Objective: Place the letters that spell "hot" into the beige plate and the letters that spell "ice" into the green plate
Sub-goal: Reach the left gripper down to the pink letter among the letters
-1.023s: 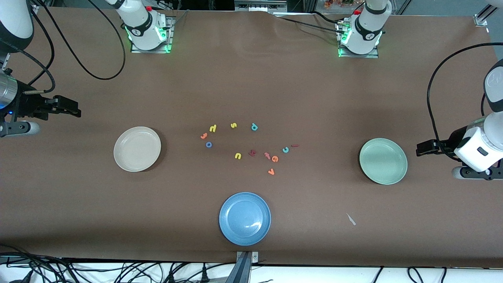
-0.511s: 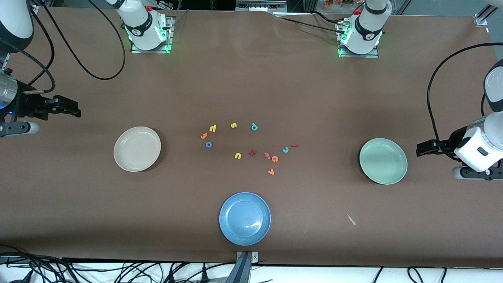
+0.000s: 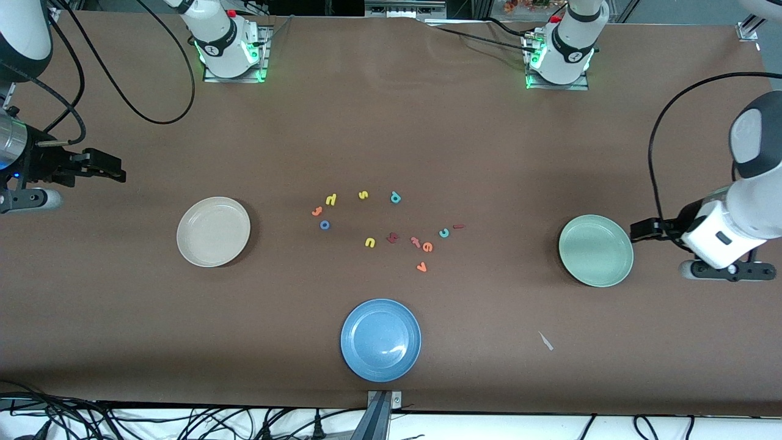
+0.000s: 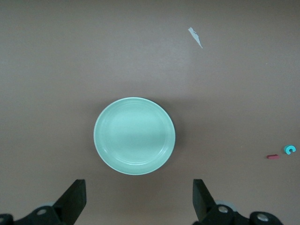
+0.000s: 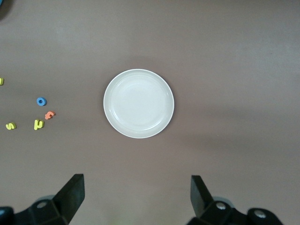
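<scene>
Foam letters lie clustered mid-surface, plates empty: beige plate (image 3: pixel 213 231) toward the right arm's edge, green plate (image 3: pixel 595 250) toward the left's. Left hand (image 3: pixel 638 230) and right hand (image 3: pixel 116 171) both gape empty. We judge lookalike decoys invite mispicks.

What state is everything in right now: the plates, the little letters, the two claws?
beige plate: empty, on the table.
green plate: empty, on the table.
blue plate: empty, on the table.
foam letters: all loose on the table between the plates, none in a plate.
left gripper: open, empty, beside the green plate.
right gripper: open, empty, at its own end of the table.
</scene>
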You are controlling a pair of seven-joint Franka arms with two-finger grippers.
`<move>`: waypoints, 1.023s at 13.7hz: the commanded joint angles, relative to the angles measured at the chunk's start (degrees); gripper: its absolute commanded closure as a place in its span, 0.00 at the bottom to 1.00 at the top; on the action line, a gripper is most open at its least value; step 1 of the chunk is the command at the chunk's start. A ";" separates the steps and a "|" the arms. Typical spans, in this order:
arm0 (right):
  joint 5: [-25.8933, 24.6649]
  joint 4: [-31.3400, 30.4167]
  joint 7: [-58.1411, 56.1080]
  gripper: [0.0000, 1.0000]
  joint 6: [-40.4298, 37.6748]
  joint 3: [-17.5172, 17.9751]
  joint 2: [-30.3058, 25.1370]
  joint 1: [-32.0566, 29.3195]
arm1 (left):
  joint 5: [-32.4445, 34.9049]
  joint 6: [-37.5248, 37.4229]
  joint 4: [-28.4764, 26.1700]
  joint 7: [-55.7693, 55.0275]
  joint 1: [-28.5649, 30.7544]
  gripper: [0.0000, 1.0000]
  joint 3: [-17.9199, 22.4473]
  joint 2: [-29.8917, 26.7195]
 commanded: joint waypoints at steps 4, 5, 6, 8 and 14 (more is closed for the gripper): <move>0.15 0.20 0.56 0.00 0.52 -0.24 -0.03 0.16 | -2.02 0.57 -0.89 -23.24 -6.38 0.00 0.14 4.57; -0.37 0.28 0.56 0.00 0.52 -0.15 -0.03 0.25 | -2.02 0.74 -0.89 -27.47 -7.69 0.00 0.14 5.97; -0.55 0.29 0.56 0.00 0.52 -0.15 -0.03 0.16 | -2.02 1.96 -0.97 -31.43 -8.40 0.00 0.14 7.03; -0.38 0.29 0.56 0.00 0.52 -0.24 0.06 -0.01 | -5.77 5.91 -1.24 -39.78 -9.98 0.01 0.14 9.05; 0.15 0.11 -0.23 0.00 0.08 -0.33 0.33 -0.19 | -8.62 24.01 -14.31 -62.28 -15.61 0.01 0.14 9.15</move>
